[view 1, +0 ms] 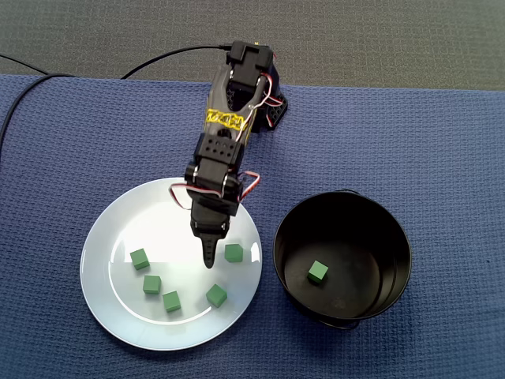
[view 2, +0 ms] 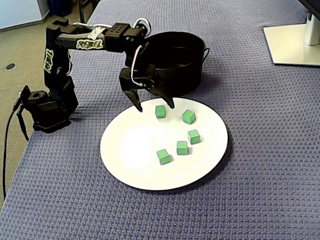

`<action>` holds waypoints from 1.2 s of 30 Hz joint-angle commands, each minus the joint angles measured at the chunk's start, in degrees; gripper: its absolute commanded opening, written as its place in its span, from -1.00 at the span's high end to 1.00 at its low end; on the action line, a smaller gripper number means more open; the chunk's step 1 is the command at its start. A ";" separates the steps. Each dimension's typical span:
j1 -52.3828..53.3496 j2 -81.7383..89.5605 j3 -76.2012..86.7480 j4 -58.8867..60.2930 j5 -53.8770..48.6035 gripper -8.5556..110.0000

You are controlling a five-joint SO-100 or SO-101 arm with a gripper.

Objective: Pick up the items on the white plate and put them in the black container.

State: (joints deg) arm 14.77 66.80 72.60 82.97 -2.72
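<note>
A white plate [view 1: 110,237] [view 2: 135,165] lies on the blue cloth with several small green cubes on it. One of these cubes [view 1: 233,253] [view 2: 160,111] sits nearest the gripper, on its container side and apart from it. My gripper [view 1: 208,249] [view 2: 154,105] points down over the plate's inner part. It is open, with its fingers spread and nothing between them. The black container [view 1: 394,237] [view 2: 192,75] stands beside the plate and holds one green cube [view 1: 317,272]. That cube is hidden in the other fixed view.
The arm's base [view 2: 47,107] stands at the cloth's edge, and a black cable [view 1: 158,59] runs off from it. A pale monitor-stand foot [view 2: 292,42] rests at the far right corner in one fixed view. Blue cloth [view 1: 442,142] surrounds the plate and container.
</note>
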 commanded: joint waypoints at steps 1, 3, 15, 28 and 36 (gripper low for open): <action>-1.23 -0.88 -2.20 -1.14 -0.88 0.25; -1.58 -1.76 -2.29 -1.67 -0.79 0.25; -5.19 -3.78 -0.97 -2.72 -3.96 0.29; -5.71 -5.19 2.11 -7.91 -4.48 0.52; -6.06 -5.54 3.43 -10.28 -4.48 0.72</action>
State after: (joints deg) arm 9.05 61.00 75.85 73.92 -6.86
